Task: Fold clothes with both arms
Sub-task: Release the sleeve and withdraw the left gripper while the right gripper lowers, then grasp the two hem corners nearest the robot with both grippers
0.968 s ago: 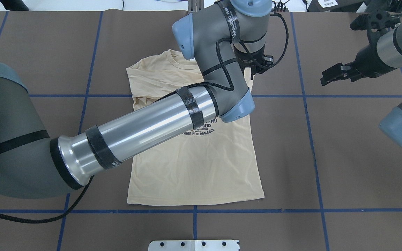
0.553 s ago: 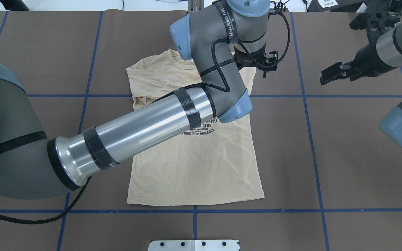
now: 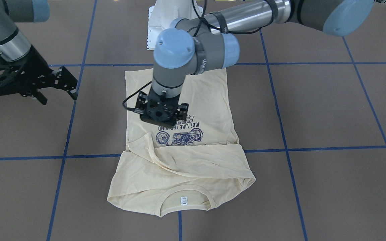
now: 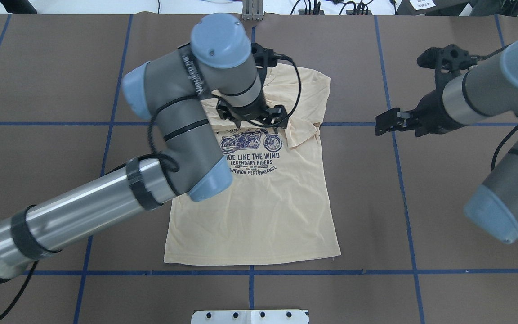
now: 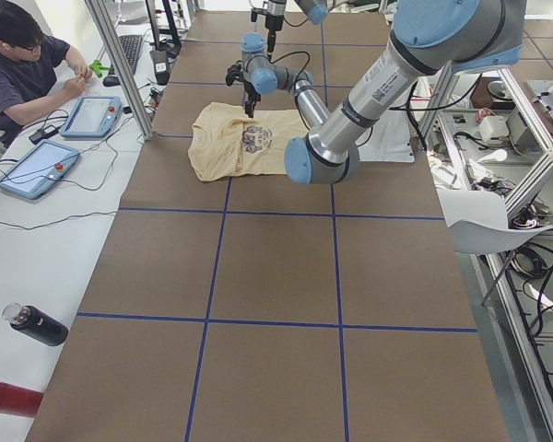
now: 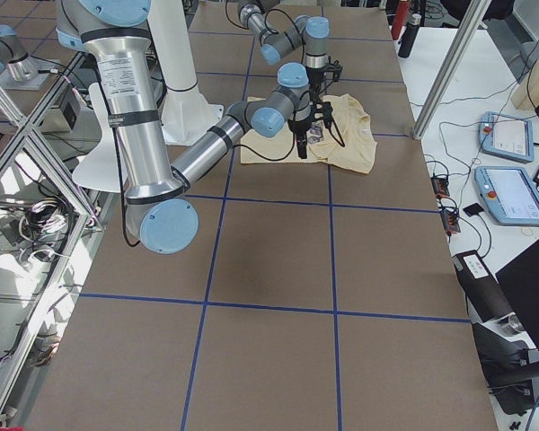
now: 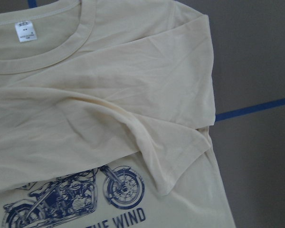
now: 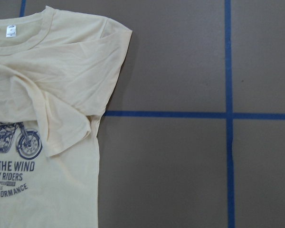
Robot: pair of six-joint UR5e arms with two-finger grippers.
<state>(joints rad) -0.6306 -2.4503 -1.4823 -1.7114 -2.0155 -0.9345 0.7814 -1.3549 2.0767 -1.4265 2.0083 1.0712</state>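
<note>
Overhead exterior shows the table [image 4: 443, 202] bearing the shirt [image 4: 259, 211] flat at centre, print up, sleeves folded in. Left gripper [image 3: 161, 115] hangs over the print, jaws unreadable. Right gripper [image 3: 59, 98], fingers apart, hangs beside. Both should probably pinch matching edges evenly.

Left gripper [image 3: 162, 115] points straight down — right gripper [image 3: 59, 98] nearly so, fingers [image 3: 66, 80] spread.

You see the shirt [image 3: 183, 167] flat on the surface [image 3: 320, 107], cloth folded across its chest. The left end effector [image 3: 161, 119] points down over the print; the right end effector [image 3: 58, 94] hangs off-shirt, fingers apart.
</note>
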